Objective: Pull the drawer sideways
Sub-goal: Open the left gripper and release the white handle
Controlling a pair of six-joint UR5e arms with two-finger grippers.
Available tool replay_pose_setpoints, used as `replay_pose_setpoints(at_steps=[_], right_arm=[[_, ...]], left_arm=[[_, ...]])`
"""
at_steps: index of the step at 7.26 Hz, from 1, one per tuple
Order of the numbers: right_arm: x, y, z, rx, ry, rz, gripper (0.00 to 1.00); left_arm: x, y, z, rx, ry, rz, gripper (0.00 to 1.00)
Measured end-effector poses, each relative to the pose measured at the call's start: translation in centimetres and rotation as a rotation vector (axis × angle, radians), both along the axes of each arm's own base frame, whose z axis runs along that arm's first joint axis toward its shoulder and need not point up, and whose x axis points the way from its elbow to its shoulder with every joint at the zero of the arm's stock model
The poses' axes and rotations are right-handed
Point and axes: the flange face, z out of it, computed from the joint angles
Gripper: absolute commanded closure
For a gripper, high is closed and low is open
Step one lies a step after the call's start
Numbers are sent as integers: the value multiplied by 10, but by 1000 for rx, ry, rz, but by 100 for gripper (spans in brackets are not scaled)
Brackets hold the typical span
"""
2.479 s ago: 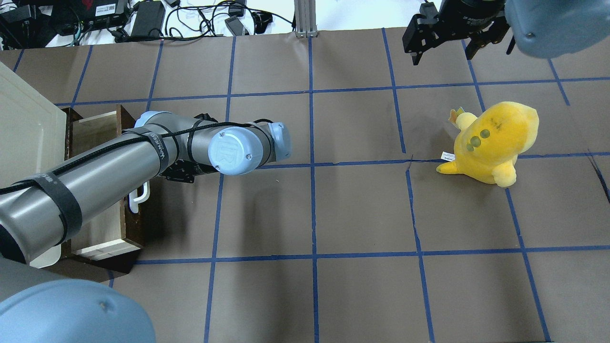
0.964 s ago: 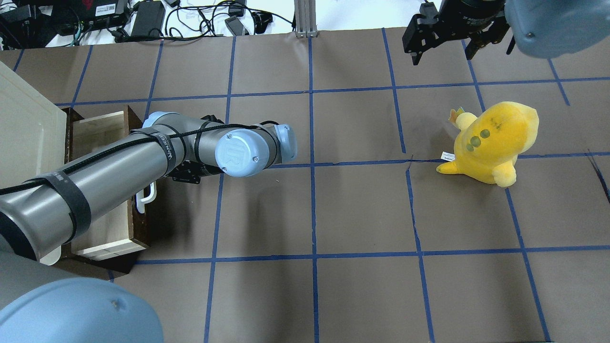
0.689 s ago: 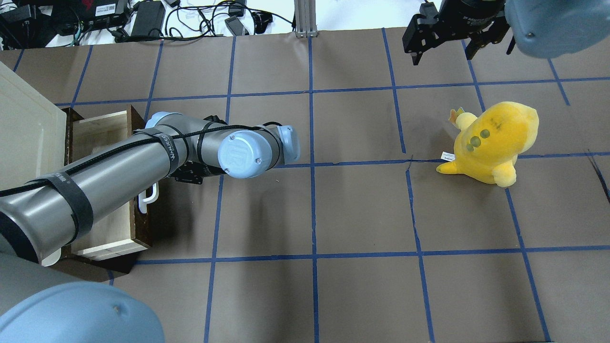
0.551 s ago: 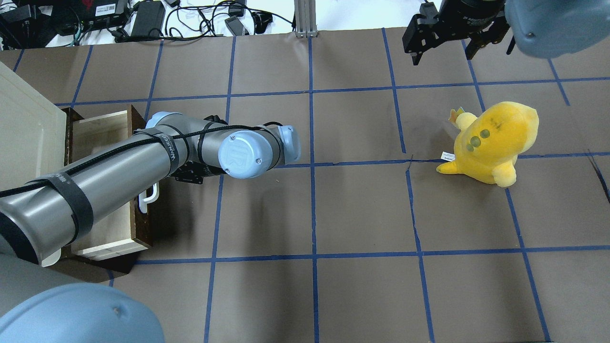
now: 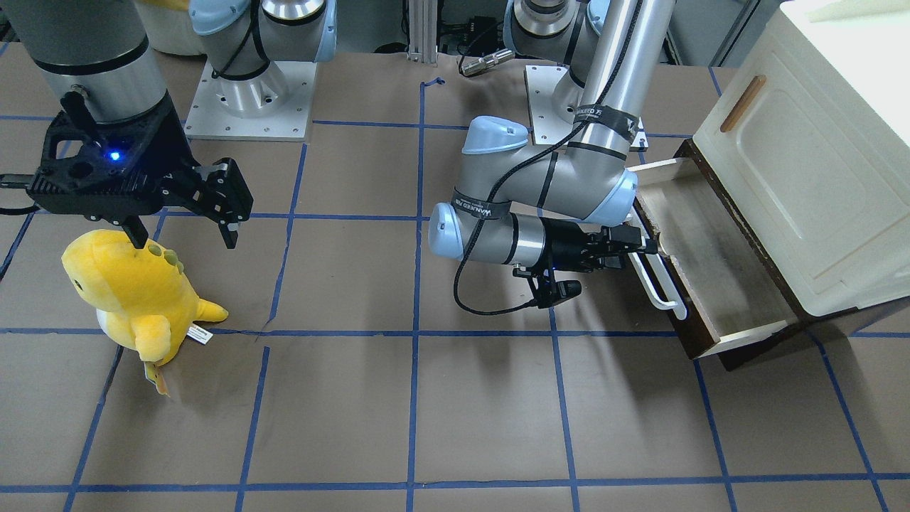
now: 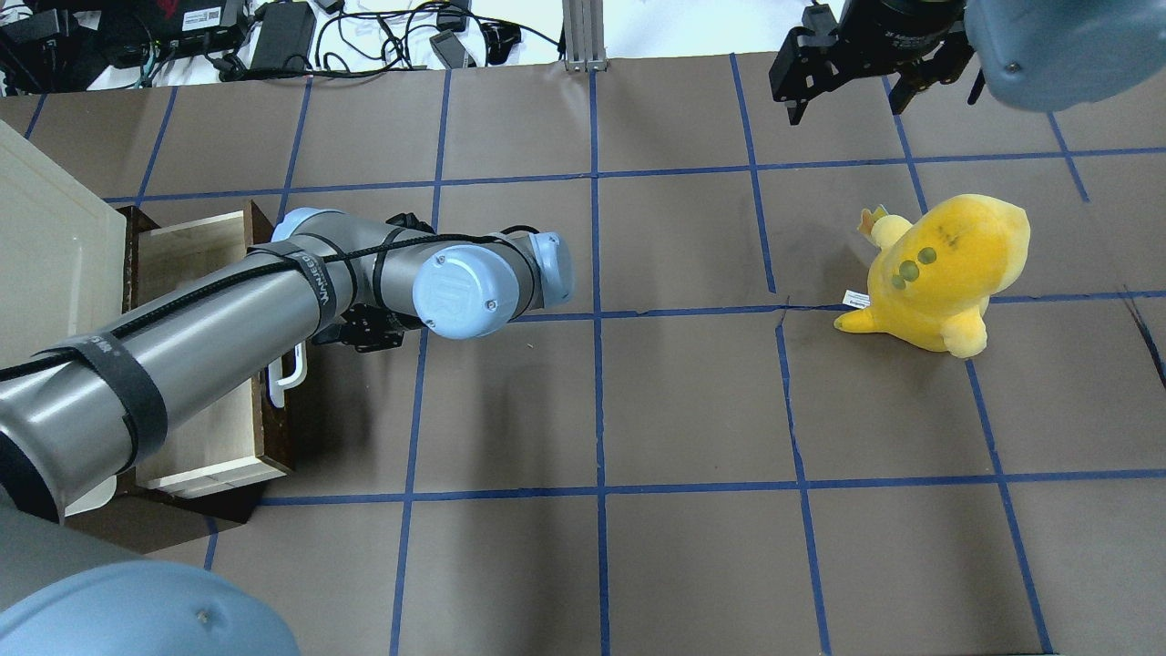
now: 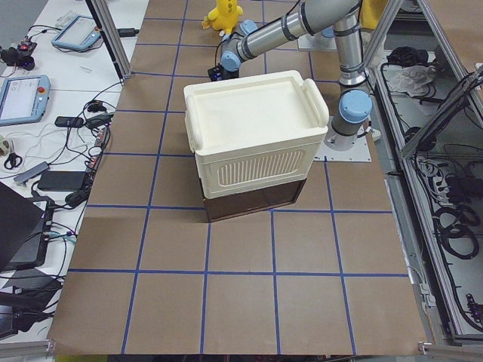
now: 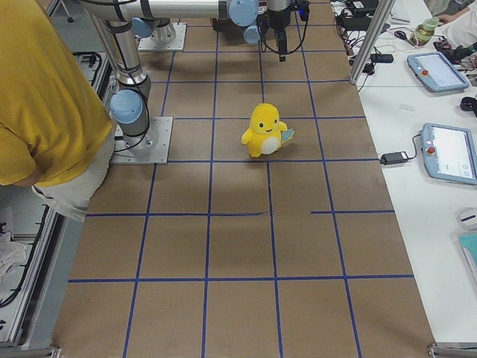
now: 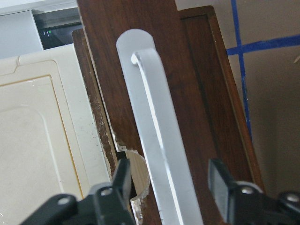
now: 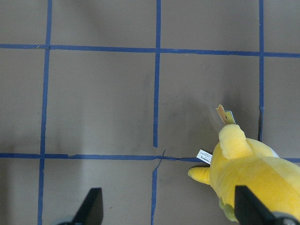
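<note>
Drawer handle between parted left jaws

Left end effector fingers spread apart

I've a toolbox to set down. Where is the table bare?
Bare: middle squares of the table between the left gripper and the yellow plush, and the row on the operators' side. Crowded: around the open drawer, where the left gripper straddles the white handle beside the cream cabinet; the right gripper hangs near the plush.
</note>
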Motion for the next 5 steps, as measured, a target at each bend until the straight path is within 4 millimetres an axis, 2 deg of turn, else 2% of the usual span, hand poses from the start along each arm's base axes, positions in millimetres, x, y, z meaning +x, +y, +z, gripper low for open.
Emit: replay_pose_setpoints(at_steps=[1,2,3,4,5], right_arm=[[0,0,0,0,0,0,0],[0,0,0,0,0,0,0],[0,0,0,0,0,0,0],[0,0,0,1,0,0,0],[0,0,0,1,0,0,0]], left_arm=[[-2,-4,16,-26,43,35,0],[-9,-12,45,-32,137,93,0],[-20,-21,86,-19,281,145,0],[-29,-24,130,-19,431,175,0],[-34,-23,165,-37,573,189,0]])
